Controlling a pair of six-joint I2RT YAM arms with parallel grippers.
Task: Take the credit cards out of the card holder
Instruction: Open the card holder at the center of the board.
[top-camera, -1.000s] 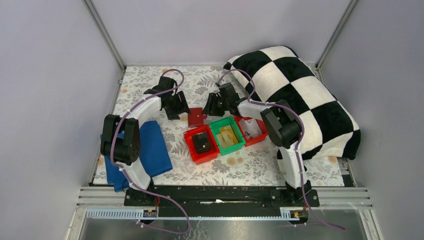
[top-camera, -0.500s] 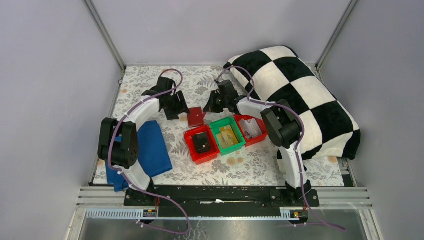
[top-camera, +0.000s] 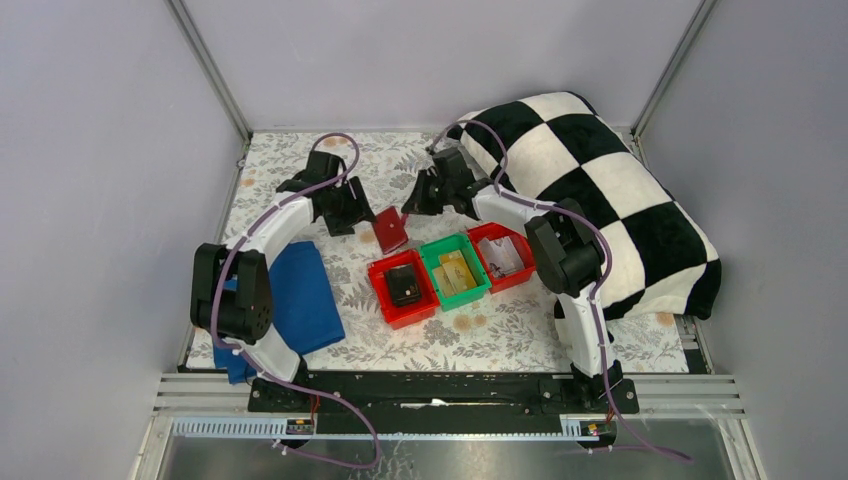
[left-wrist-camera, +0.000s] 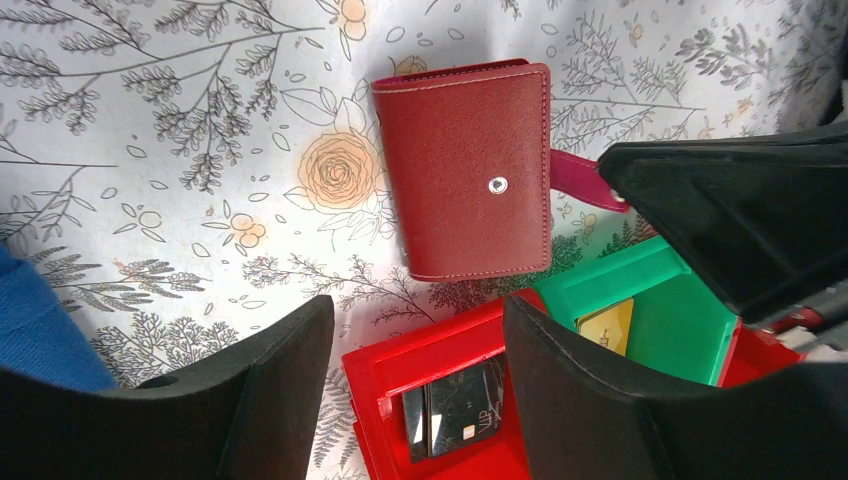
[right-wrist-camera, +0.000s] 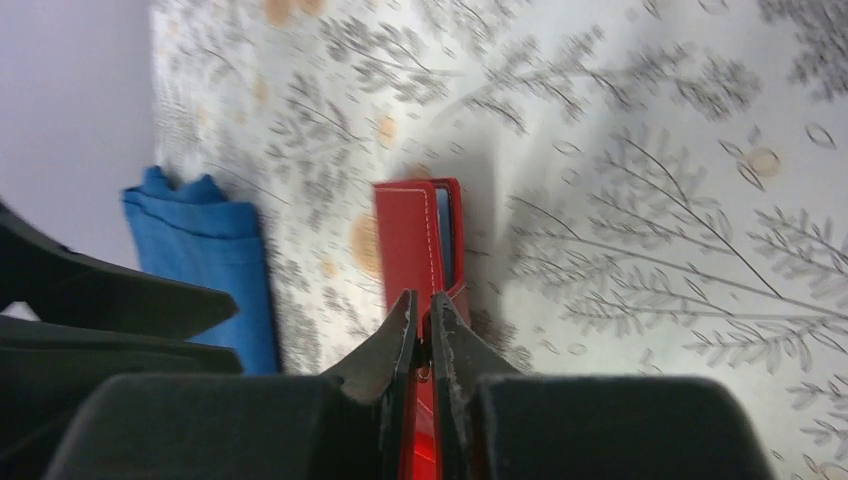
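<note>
The card holder (left-wrist-camera: 470, 170) lies on the table folded shut, dark red with pale stitching and a small metal stud on its upper face. In the right wrist view a sliver of light blue lining shows along one edge. Its strap tab (left-wrist-camera: 575, 178) sticks out from one long side, toward the right arm.

Under it is a white tablecloth (top-camera: 480, 335) printed with grey leaves and orange blooms. Just in front of the holder, nearer the arm bases, three small bins stand in a touching row:
- a red bin (top-camera: 375, 272) holding a black boxy object (top-camera: 404, 285)
- a green bin (top-camera: 445, 241) with yellow-tan flat items (top-camera: 455, 272)
- a second red bin (top-camera: 507, 286) with something pale in it, too small to make out

A folded blue cloth (top-camera: 305, 295) lies at the left by the left arm. A black-and-white checked cushion (top-camera: 600, 170) fills the far right corner. Plain lilac-grey walls (top-camera: 420, 60) close in three sides.

The right gripper (right-wrist-camera: 420, 325) meets the holder from the far right. Its fingers are pressed almost together on the strap tab — a thin red strip shows between them. The left gripper (left-wrist-camera: 415, 390) stands on the holder's left side with its jaws spread wide and nothing between them. In the left wrist view the holder lies just beyond its fingertips, apart from them, roughly in line with the gap
</note>
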